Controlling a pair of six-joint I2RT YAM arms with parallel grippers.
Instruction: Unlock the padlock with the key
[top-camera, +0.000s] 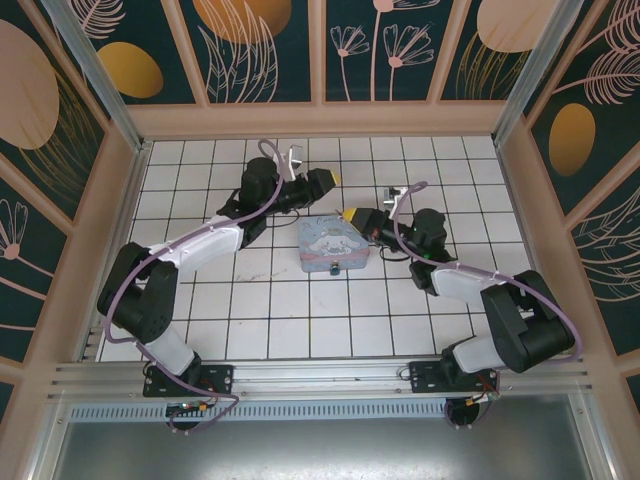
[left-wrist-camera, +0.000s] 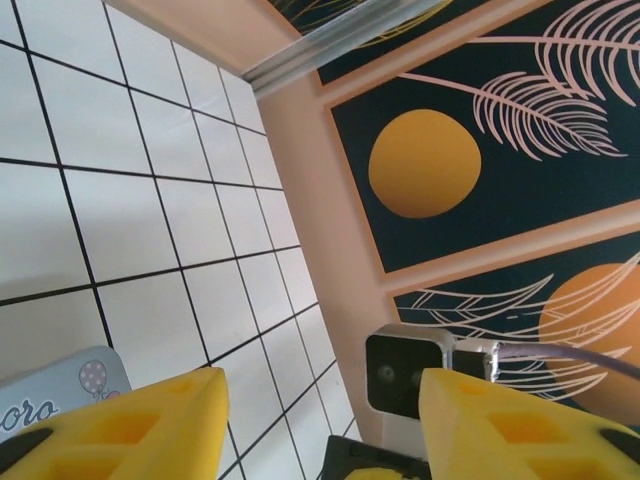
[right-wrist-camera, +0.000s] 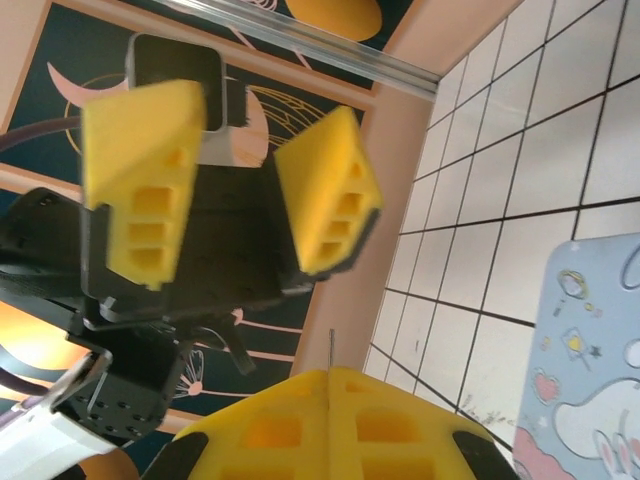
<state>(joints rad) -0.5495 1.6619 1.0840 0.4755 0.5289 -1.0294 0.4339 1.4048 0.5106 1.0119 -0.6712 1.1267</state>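
The padlock (top-camera: 333, 268), a tiny blue speck, is seen mid-frame at the tin's (top-camera: 330, 243) lower edge. The key (right-wrist-camera: 330, 350), edge-on, is pinched in the right hand (right-wrist-camera: 330, 383).

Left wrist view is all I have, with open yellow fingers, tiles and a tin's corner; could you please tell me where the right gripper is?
Observer: The right gripper sits by the far right corner of the tin, pointing toward the left gripper.
Operator: Thank you; is it holding anything?
Observer: Its fingers are shut, with a thin metal edge, apparently the key, poking out between them.
Operator: And the padlock?
Observer: What may be the padlock, a small dark object, sits at the tin's near edge; too small to be sure.
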